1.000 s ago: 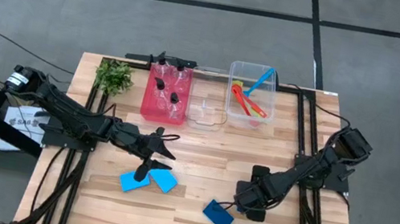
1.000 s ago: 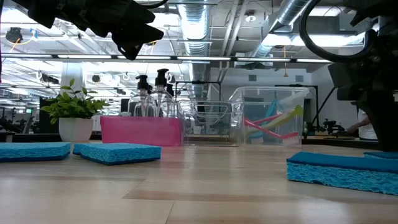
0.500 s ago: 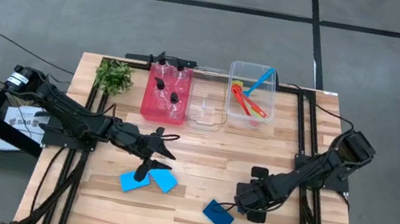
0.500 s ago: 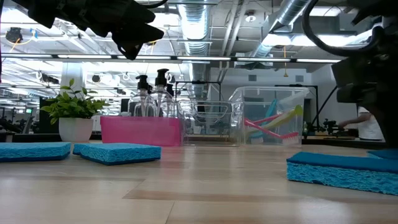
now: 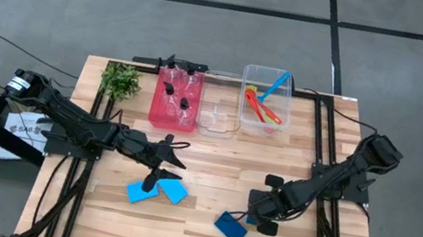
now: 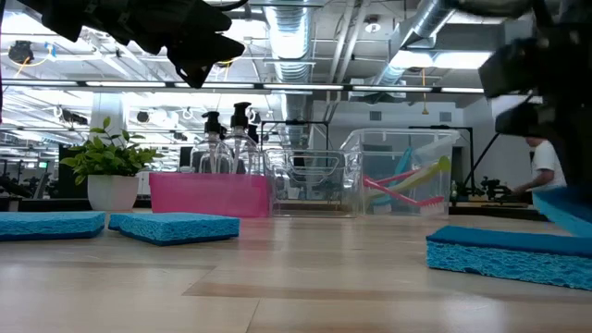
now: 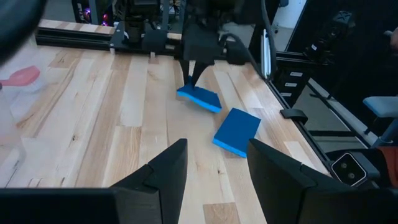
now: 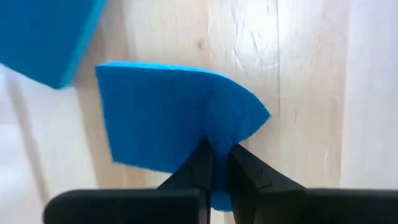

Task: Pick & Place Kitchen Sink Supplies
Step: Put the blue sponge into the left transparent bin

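Now my right gripper (image 8: 216, 163) has closed — a moment ago its fingers stood wide apart above the wood, and they are pinched on the edge of a blue sponge (image 8: 177, 115). The sponge bends up around my fingertips, so I judge the grip is real and not only a touch. From the side camera this sponge hangs tilted at the right edge, its low corner just above the table (image 5: 215, 149), while a second dark-blue sponge (image 5: 231, 228) lies flat just beside my gripper, near the front of the table.

My left gripper (image 5: 151, 179) has not moved in this time; it hovers over two light-blue sponges (image 5: 156, 189) with its fingers half spread, holding nothing.

For the task this means the pick is done, I think, and the carry comes next. The clear bin (image 5: 265, 96) with the brushes (image 5: 263, 107) and the pink bin (image 5: 176, 95) with the pump bottles (image 5: 183, 103) stand at the far side, well apart from me. Which place is for sponges I cannot tell.
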Robot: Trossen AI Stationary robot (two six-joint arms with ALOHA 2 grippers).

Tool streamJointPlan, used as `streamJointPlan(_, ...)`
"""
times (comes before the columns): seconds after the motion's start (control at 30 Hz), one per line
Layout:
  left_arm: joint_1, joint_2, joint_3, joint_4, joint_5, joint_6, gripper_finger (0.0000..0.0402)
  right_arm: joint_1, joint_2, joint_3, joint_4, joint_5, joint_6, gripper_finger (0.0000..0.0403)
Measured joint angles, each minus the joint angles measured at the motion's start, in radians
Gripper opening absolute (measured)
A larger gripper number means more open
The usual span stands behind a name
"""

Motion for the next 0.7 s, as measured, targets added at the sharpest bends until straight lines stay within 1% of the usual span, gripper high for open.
streamJointPlan(0.17, 0.000, 0.000, 0.000, 0.001, 0.000, 0.000, 0.0168, -0.009, -0.070, 0.000, 0.004, 0.006, 0.000, 0.0029)
streamJointPlan(0.3, 0.000, 0.000, 0.000, 0.001, 0.000, 0.000, 0.0168, -0.013, -0.118, 0.001, 0.044, 0.039, -0.008, 0.0027)
streamJointPlan(0.47, 0.000, 0.000, 0.000, 0.004, 0.000, 0.000, 0.0168, -0.018, -0.151, 0.001, 0.135, 0.103, -0.065, 0.0019)
streamJointPlan(0.7, 0.000, 0.000, 0.000, 0.004, 0.000, 0.000, 0.0168, -0.037, -0.164, 0.002, 0.310, 0.150, -0.171, 0.0031)
